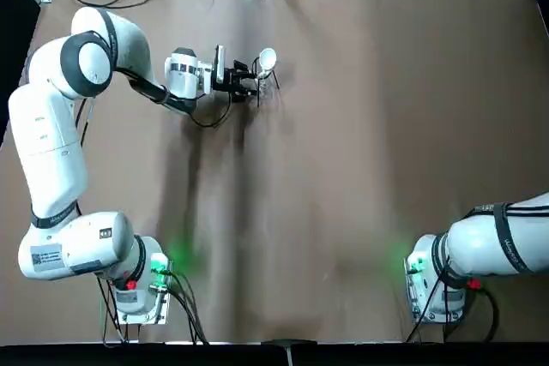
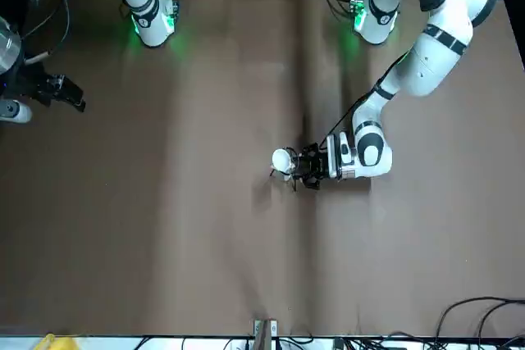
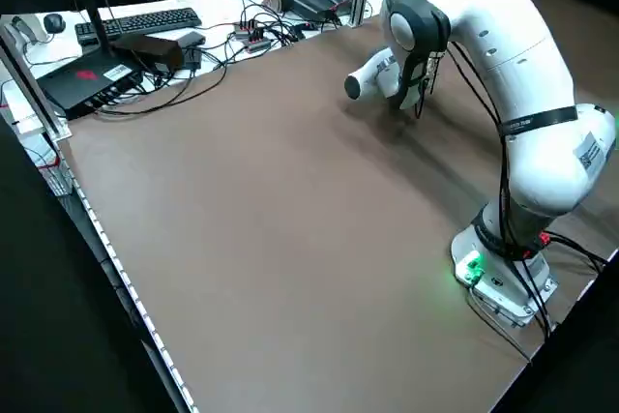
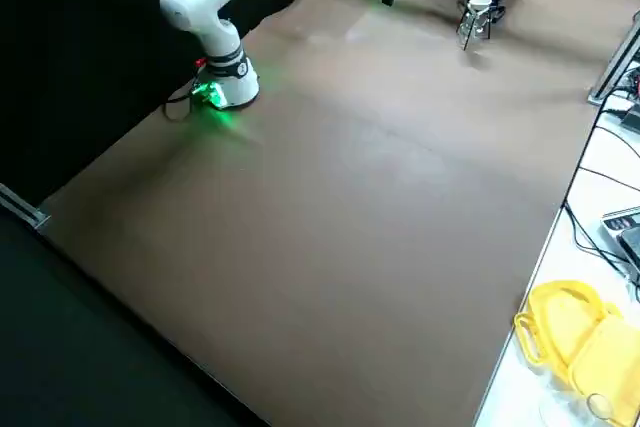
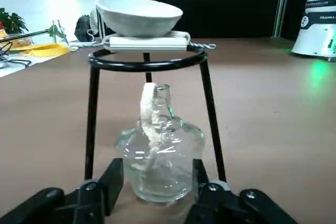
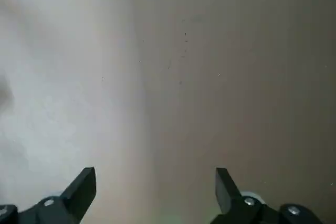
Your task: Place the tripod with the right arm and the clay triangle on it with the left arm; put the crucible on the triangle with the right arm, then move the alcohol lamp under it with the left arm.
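Left gripper [image 5: 155, 182] closed on the alcohol lamp [image 5: 160, 158], low on the table [image 1: 360, 169] between the legs of the tripod [image 5: 148, 65], with the clay triangle [image 5: 147, 42] across the ring and the crucible [image 5: 139, 16] seated on top; right gripper [image 6: 155, 187] spread wide and empty, parked well apart over bare table. Likely at the final step, with release and retreat of the fingers [image 5: 107, 179] outstanding. Risk of a pad or the lamp's shoulder catching a thin leg on withdrawal, tipping the stand and spilling crucible and triangle.
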Motion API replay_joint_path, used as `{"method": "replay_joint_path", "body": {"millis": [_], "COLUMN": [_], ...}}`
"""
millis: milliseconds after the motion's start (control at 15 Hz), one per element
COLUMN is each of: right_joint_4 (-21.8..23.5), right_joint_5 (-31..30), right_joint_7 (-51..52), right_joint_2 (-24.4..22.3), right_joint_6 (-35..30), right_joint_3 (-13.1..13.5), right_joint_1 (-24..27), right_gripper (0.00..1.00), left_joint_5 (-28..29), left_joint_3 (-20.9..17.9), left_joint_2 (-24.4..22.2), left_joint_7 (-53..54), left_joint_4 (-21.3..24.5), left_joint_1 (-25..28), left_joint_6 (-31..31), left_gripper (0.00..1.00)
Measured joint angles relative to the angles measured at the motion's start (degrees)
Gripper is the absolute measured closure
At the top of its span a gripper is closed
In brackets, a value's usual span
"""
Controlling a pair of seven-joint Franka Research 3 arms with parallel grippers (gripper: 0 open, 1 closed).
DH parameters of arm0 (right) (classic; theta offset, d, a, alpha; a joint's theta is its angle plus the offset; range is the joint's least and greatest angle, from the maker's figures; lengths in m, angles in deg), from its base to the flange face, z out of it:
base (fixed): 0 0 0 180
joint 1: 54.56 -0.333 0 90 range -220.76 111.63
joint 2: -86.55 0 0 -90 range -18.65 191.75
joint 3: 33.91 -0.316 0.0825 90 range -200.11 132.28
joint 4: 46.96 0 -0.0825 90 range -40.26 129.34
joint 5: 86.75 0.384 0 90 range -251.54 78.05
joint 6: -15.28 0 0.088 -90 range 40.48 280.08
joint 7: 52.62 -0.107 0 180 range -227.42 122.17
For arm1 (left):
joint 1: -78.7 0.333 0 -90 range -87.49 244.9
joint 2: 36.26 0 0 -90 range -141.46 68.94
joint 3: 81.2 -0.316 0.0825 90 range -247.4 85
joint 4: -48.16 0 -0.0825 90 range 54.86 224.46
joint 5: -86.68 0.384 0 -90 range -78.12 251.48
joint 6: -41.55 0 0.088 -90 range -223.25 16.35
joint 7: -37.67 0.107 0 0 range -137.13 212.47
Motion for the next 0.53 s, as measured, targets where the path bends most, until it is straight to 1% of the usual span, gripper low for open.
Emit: {"method": "replay_joint_path", "body": {"millis": [67, 133, 400, 533], "right_joint_4": [0.0, 0.0, 0.0, 0.0], "right_joint_5": [0.0, 0.0, 0.0, 0.0], "right_joint_7": [0.0, 0.0, 0.0, 0.0], "right_joint_2": [0.0, 0.0, 0.0, 0.0], "right_joint_6": [0.0, 0.0, 0.0, 0.0], "right_joint_3": [0.0, 0.0, 0.0, 0.0], "right_joint_1": [0.0, 0.0, 0.0, 0.0], "right_gripper": [0.0, 0.0, 0.0, 0.0], "left_joint_5": [0.0, 0.0, 1.2, 2.3], "left_joint_3": [-0.1, -0.3, -1.4, -1.5], "left_joint_2": [0.0, 0.0, -0.1, -0.5], "left_joint_7": [0.0, 0.0, 0.0, -0.1], "left_joint_4": [-0.1, -0.3, -0.3, -0.3], "left_joint_1": [0.1, 0.4, 2.9, 4.8], "left_joint_6": [0.0, 0.0, 0.0, 0.0], "left_gripper": [0.39, 0.35, 0.01, 0.0]}}
